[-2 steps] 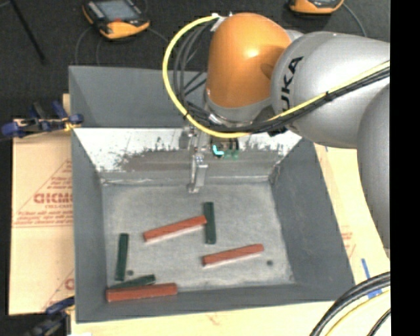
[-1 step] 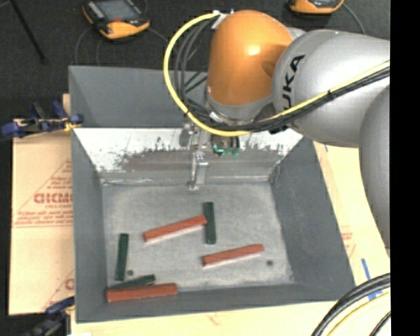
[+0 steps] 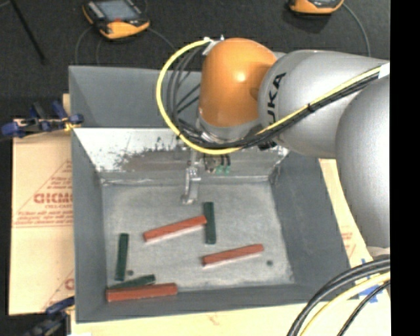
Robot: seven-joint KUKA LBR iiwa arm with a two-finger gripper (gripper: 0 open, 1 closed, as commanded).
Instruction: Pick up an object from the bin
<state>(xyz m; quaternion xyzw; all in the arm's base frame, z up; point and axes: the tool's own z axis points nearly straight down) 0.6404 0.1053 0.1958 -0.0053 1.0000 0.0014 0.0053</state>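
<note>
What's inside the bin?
Three red sticks and three green sticks lie on the floor; the pincer hangs near the back. The arm covers part of the back wall.

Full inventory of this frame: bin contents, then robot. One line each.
Bin: 1, grey metal, mid-view.
Red sticks: 3, red-brown; floor centre, right of centre, front-left corner.
Green sticks: 3, dark green; centre at the red one's right end, left side, front left beside the red one.
Orange-black devices: 2, outside the bin, beyond its far side.
Arm: 1, silver with orange cover, from the right.
Gripper: 1, metal, over the bin's far middle.
</note>
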